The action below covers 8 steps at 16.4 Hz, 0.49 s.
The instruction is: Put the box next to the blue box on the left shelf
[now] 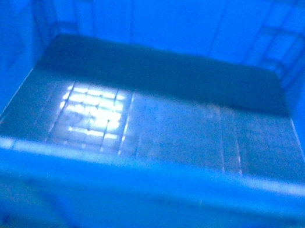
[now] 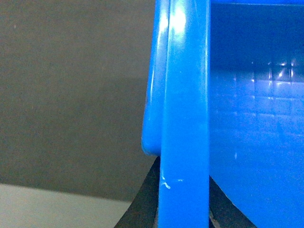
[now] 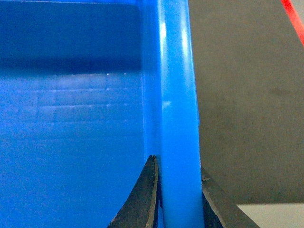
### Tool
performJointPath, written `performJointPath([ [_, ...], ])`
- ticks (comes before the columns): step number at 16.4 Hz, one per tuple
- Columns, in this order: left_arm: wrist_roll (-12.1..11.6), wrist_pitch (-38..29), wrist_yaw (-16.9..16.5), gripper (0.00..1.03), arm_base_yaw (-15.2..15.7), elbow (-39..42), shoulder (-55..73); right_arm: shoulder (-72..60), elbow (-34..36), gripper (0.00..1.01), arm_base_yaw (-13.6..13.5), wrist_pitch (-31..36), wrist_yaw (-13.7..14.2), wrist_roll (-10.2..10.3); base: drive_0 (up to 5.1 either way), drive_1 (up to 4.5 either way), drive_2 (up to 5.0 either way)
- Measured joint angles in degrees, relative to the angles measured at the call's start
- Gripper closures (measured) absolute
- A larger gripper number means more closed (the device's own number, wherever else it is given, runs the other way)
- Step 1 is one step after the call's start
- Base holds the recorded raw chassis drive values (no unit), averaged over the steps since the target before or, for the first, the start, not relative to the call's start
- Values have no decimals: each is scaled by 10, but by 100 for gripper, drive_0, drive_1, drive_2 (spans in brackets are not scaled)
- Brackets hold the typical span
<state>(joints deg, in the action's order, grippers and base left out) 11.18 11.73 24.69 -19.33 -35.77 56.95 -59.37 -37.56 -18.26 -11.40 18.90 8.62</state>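
Observation:
The blue box (image 1: 155, 132) fills the whole head view; I look down into its open top at a glossy gridded floor. Its thick rolled rim (image 2: 185, 118) runs up the left wrist view, and my left gripper (image 2: 184, 199) is shut on that rim, one dark finger on each side. In the right wrist view the opposite rim (image 3: 178, 104) stands upright with my right gripper (image 3: 178, 190) shut on it, one finger inside the box and one outside. Neither gripper shows in the head view. The left shelf and the other blue box are out of view.
Grey floor (image 2: 71, 95) lies beyond the box's left wall, with a paler strip (image 2: 52, 209) at the bottom. A red bar (image 3: 293, 19) crosses the top right corner of the right wrist view, over grey floor (image 3: 247, 104).

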Motion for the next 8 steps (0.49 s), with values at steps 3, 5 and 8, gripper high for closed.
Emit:
performJointPath([
  [3,21,69,26,95,-26,46,-94,90,64,89,-33,-45,29,27,0,0,0],
  [5,34,96,57,95,-55,53,-159,158,83,89,-48,-61,55,38,0,0,0],
  [8,66,93,115,95,-124,76,-191,186,87,89,-72,-53,98,13,0,0,0],
])
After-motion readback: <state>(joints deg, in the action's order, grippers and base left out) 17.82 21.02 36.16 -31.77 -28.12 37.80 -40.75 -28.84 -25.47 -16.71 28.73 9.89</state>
